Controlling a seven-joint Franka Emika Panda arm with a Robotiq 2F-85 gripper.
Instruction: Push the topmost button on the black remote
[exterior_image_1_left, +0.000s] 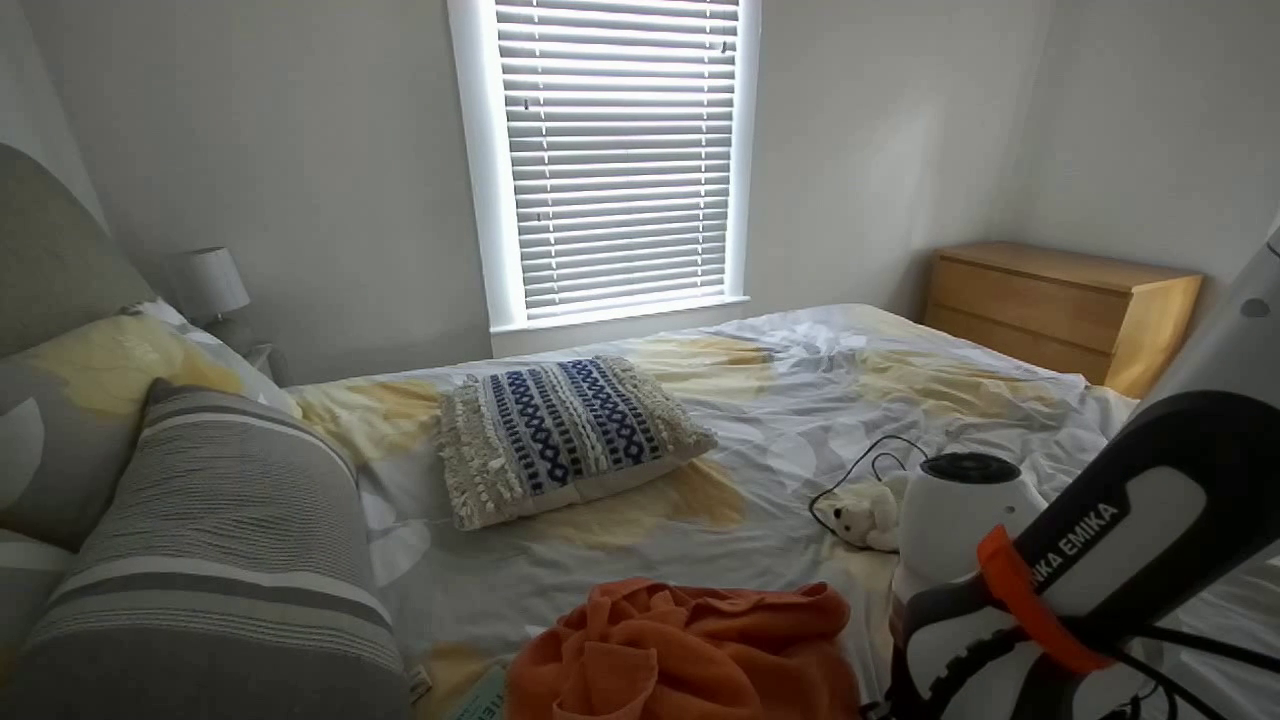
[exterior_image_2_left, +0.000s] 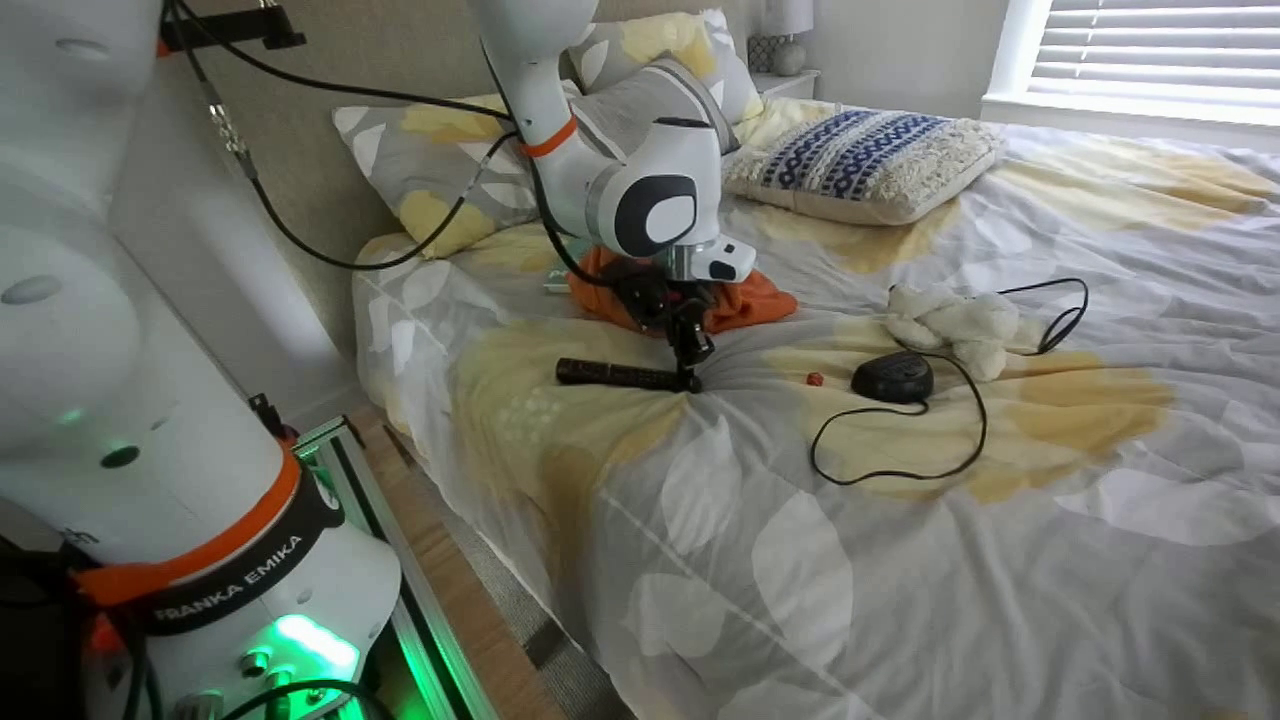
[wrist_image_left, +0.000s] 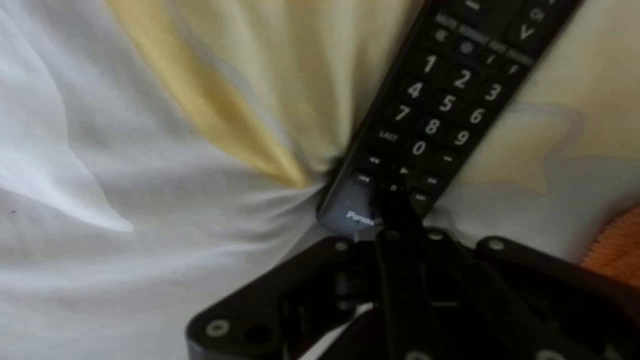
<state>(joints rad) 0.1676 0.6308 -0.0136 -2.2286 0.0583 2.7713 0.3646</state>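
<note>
The black remote (exterior_image_2_left: 618, 374) lies flat on the bed. In the wrist view it (wrist_image_left: 432, 125) runs diagonally, with number keys, playback keys and a brand logo at its near end. Its far end, with the topmost button, is cut off in the wrist view and too dark to make out in the exterior view. My gripper (exterior_image_2_left: 692, 376) points down at the logo end. Its fingers are together with nothing between them. In the wrist view the fingertips (wrist_image_left: 395, 200) cover the area beside the logo, just below the pause key. They appear to touch the remote.
An orange cloth (exterior_image_2_left: 765, 297) lies behind the gripper. A black mouse-like device (exterior_image_2_left: 893, 377) with a looped cable, a small red object (exterior_image_2_left: 815, 379) and a white plush toy (exterior_image_2_left: 960, 320) lie on the bed. A patterned cushion (exterior_image_1_left: 575, 430) and pillows are farther back.
</note>
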